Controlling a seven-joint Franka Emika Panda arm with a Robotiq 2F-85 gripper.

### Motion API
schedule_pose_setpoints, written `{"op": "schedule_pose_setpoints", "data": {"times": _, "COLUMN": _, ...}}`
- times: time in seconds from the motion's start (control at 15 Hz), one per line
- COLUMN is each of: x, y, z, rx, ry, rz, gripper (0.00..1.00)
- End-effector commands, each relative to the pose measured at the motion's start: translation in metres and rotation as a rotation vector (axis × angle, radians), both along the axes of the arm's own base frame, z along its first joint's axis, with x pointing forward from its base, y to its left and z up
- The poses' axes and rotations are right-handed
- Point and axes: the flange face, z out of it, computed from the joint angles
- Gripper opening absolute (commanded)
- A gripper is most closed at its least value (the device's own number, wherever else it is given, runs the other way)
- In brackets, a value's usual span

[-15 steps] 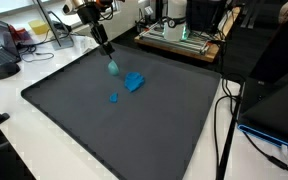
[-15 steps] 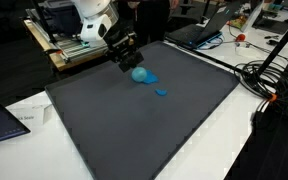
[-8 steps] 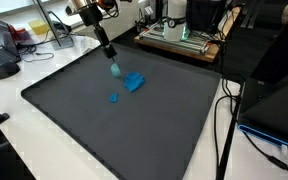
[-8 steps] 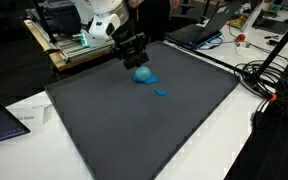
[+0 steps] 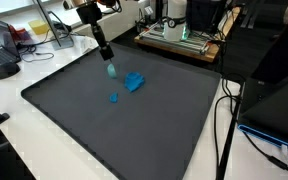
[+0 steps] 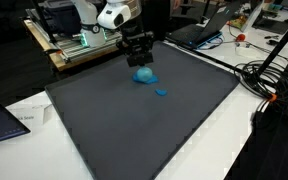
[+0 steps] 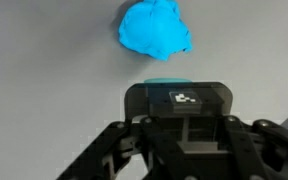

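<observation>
Your gripper hangs over the upper left part of the dark mat, pointing down, and right under its tip is a small teal piece. You cannot tell from any view whether the jaws are clamped on that piece or slack around it. In the wrist view only a thin teal sliver peeks out above the gripper's black housing, and the fingertips themselves are hidden. Just beside the teal piece, to its right in an exterior view, lies a crumpled bright blue lump. The wrist view shows it at top centre, apart from the sliver. A much smaller blue bit lies on the mat below the two, near but not touching. In an exterior view from the opposite side, the gripper stands close to the blue lump, and the teal piece can be made out there, right under its tip. Black cables trail along the white table at the mat's right edge.
</observation>
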Motion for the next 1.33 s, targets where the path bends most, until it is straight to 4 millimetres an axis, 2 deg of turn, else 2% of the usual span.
{"op": "schedule_pose_setpoints", "data": {"times": 0.0, "x": 0.015, "y": 0.009, "z": 0.01, "rx": -0.059, "ry": 0.011, "rz": -0.05, "gripper": 0.21}}
{"op": "schedule_pose_setpoints", "data": {"times": 0.4, "x": 0.031, "y": 0.022, "z": 0.02, "rx": -0.103, "ry": 0.013, "rz": -0.078, "gripper": 0.21}}
{"op": "schedule_pose_setpoints", "data": {"times": 0.8, "x": 0.045, "y": 0.039, "z": 0.024, "rx": -0.153, "ry": -0.005, "rz": -0.035, "gripper": 0.21}}
{"op": "schedule_pose_setpoints", "data": {"times": 1.27, "x": 0.042, "y": 0.066, "z": 0.027, "rx": -0.209, "ry": -0.023, "rz": 0.107, "gripper": 0.21}}
